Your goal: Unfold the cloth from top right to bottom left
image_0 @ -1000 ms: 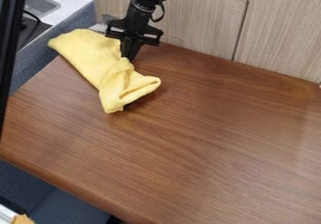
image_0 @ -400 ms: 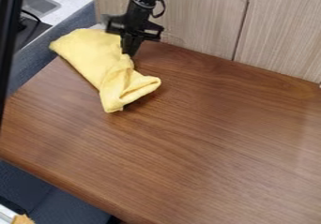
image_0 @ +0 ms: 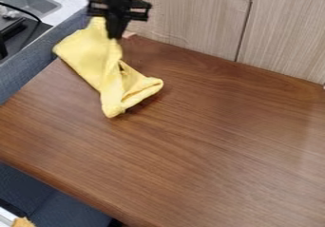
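Observation:
At the table's back left corner my black gripper (image_0: 114, 35) hangs down, shut on the upper right part of the yellow cloth (image_0: 89, 53). The cloth's top is drawn up beside the fingers into a raised peak. Below it the cloth lies bunched on the wood, narrowing to a tip at the lower end, with a folded flap (image_0: 141, 85) sticking out to the right. The fingertips are partly hidden against the cloth.
The brown wooden table (image_0: 209, 140) spreads to the right and front. Pale wood panels (image_0: 190, 17) stand along its back edge. Behind the left edge are a grey partition (image_0: 38, 64) and a counter with a sink (image_0: 32, 2).
My gripper has moved up and to the left, and the cloth's upper part has been pulled up with it. The lower tip and right flap stay in nearly the same place.

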Available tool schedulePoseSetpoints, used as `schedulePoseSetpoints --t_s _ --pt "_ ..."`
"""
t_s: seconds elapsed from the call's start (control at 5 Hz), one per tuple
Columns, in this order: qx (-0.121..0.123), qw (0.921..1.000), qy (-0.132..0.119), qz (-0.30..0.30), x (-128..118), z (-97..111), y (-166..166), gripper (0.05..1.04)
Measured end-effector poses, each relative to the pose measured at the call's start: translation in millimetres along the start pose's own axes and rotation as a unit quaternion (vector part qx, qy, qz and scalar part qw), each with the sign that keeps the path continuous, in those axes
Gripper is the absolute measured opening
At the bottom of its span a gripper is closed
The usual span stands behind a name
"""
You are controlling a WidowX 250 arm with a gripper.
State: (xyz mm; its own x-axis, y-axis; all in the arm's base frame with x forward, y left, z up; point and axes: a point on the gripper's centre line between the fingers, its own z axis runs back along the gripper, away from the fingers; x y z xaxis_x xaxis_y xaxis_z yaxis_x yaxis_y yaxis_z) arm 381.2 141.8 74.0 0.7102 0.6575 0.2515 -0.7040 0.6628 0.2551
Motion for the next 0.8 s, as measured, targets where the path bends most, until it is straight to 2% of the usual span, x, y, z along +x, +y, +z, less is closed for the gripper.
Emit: schedulePoseSetpoints --t_s 0.2,0.6,0.8 --pt "0.011 0.9998 0.007 0.013 -17 4 21 0.054" --pt "0.059 0.9967 0.030 0.047 -43 -10 69 0.054" --pt "0.085 0.9932 0.057 0.055 -62 -20 95 0.054"
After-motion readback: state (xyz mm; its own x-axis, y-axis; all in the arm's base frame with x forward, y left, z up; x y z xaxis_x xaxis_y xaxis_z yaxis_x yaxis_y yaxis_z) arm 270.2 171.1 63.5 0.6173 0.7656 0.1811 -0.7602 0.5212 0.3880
